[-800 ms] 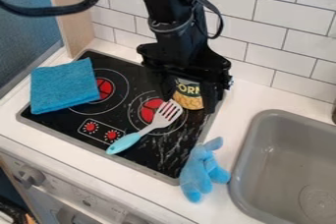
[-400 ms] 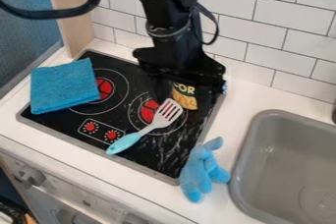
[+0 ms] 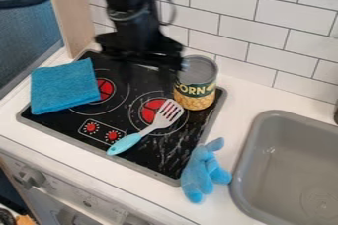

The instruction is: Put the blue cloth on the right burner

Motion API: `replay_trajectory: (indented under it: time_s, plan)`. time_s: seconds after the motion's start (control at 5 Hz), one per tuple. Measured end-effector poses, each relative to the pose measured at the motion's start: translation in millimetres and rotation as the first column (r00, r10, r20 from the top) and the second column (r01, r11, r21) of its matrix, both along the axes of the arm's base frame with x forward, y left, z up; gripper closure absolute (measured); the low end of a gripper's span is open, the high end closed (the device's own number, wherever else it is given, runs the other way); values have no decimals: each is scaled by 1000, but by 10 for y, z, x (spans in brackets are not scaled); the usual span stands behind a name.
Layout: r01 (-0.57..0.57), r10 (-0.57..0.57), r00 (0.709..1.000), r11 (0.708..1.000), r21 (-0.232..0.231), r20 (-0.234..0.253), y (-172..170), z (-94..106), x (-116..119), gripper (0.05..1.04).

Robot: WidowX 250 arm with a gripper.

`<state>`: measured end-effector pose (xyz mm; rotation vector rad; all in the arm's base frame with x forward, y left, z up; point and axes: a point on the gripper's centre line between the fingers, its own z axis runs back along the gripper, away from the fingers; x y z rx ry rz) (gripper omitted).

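Camera view: gripper (image 3: 147,78) hangs over the far part of the black stovetop (image 3: 69,121), left of the can and to the far right of the cloth. Outline blurred; fingers read as spread apart, nothing seen pinched between them. Blue cloth (image 3: 64,87), folded into a rough square, lies flat at the left side of the stovetop. It overlaps the outer ring of the left burner (image 3: 105,89), its right edge at the red centre, and its left part runs over the stovetop's left border. Right burner (image 3: 149,111): partly covered by the slotted head of a spatula (image 3: 169,114), whose light blue handle slants toward the near left, its end just beside the two red printed dials (image 3: 112,135). Can of corn (image 3: 196,83) stands upright at the far right corner of the stovetop, label toward the camera, just beyond the spatula head. Blue plush toy (image 3: 201,173) lies at the near right corner of the stovetop, between it and the grey sink (image 3: 254,135), its right side close to the sink rim. White tiled wall (image 3: 264,46) along the far side; white counter (image 3: 228,118) between stovetop and sink. Cabinet front with knobs (image 3: 29,176) at near left.
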<state>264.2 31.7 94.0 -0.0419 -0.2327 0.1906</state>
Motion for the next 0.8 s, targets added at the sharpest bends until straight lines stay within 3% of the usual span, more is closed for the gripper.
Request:
replay_trajectory:
  time_s: [0.2, 0.4, 0.6, 0.8]
  plan:
    - [-192, 194, 980, 980, 52, -41, 529, -183, 42, 83]
    - [-368, 374, 927, 923, 114, -36, 1034, -210, 12, 83]
    - [-495, 507, 860, 855, 156, -52, 1495, -367, 20, 83]
    - [-582, 594, 804, 796, 170, -31, 1773, -402, 77, 83]
